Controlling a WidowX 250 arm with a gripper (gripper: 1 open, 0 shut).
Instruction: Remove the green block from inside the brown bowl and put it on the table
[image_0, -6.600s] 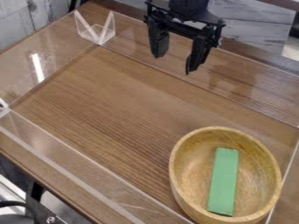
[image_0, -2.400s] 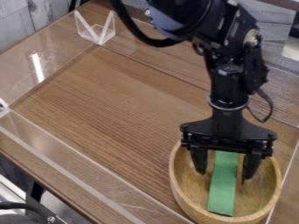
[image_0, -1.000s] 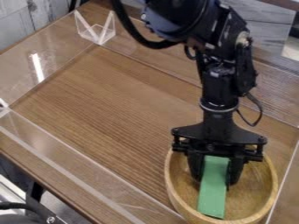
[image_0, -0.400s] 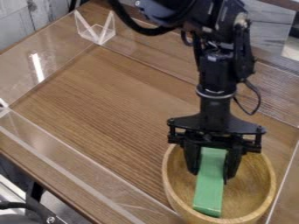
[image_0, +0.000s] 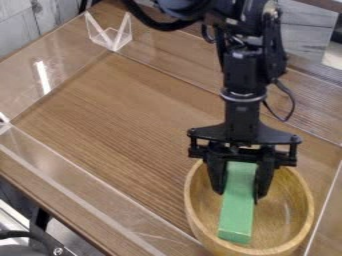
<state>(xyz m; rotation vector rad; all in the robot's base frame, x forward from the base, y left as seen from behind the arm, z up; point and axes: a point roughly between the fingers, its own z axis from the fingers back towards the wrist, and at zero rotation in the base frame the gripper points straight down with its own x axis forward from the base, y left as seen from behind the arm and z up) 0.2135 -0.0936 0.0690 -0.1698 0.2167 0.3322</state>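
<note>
Gripper (image_0: 242, 187) clamped on green block (image_0: 238, 207), higher above brown bowl (image_0: 203, 214) than before

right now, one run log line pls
pincer: shut on green block | block: upper end raised, lower end in brown bowl | table: not reached

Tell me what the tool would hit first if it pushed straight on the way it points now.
The tool points steeply down, shut on the green block. Straight on, the block's lower end would probably press into the brown bowl floor first; depth is hard to judge.
</note>
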